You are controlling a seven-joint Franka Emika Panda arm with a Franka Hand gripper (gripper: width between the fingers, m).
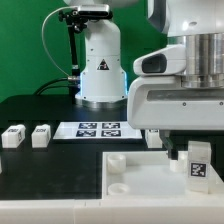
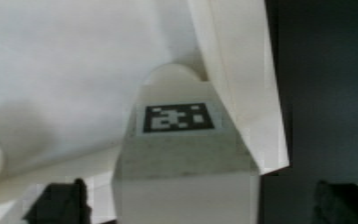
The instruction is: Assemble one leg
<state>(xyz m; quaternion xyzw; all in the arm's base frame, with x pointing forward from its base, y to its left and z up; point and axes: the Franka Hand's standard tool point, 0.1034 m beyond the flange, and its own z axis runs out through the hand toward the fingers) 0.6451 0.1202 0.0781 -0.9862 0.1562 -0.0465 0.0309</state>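
Observation:
A leg [image 1: 198,165], a small white block with a black-and-white tag, stands upright on the right end of the large white plate [image 1: 130,185], directly under my gripper [image 1: 196,140]. In the wrist view the same leg [image 2: 179,135] fills the middle, its tag facing the camera, with the plate [image 2: 51,90] behind it. My gripper [image 2: 197,203] straddles the leg. The dark fingertips [image 2: 60,203] sit on either side with a small gap to the leg's sides, so the jaws look open. Two more legs [image 1: 12,135] [image 1: 40,134] lie at the exterior view's left.
The marker board [image 1: 98,129] lies on the black table behind the plate, in front of the arm's base [image 1: 100,75]. Another small white block [image 1: 152,138] sits at the plate's far edge, just left of my gripper.

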